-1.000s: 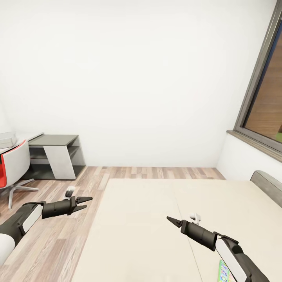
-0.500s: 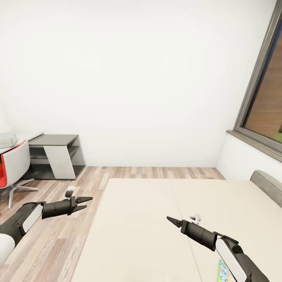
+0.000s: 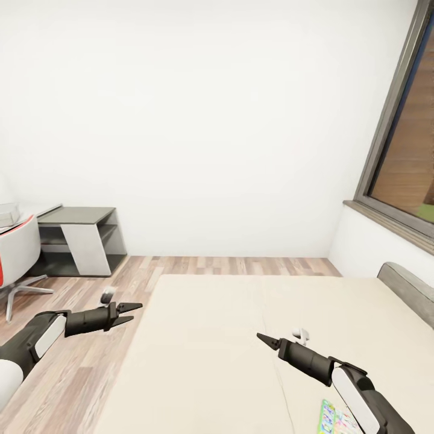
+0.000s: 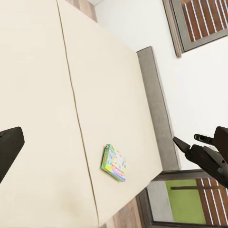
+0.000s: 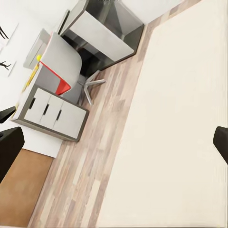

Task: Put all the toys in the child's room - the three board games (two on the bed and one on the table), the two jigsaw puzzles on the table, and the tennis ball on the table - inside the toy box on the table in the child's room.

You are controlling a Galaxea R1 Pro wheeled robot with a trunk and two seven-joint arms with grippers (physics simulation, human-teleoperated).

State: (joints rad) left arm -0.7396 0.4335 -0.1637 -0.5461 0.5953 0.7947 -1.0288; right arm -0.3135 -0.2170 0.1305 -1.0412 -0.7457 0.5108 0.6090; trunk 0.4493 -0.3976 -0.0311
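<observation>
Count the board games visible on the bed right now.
1: a board game lies flat on the bed close to the near edge, beside the right arm in the head view. Others may be hidden.

We see a beige bed (image 3: 229,337), a green-bordered, multicoloured board game (image 4: 114,163), a red-and-white chair (image 5: 59,71) and wood-plank floor (image 3: 90,361).

Bed (image 3: 241,337): low and wide, beige mattress, grey headboard (image 3: 407,289) at right. Occupies the near centre and right of the room.

Board game (image 4: 114,163): one thin flat rectangular box, green-bordered with busy colourful print, lying flat on the mattress near its near right edge; its corner (image 3: 334,418) shows in the head view.

Table (image 5: 52,111): pale top, white drawer fronts, far left.
</observation>
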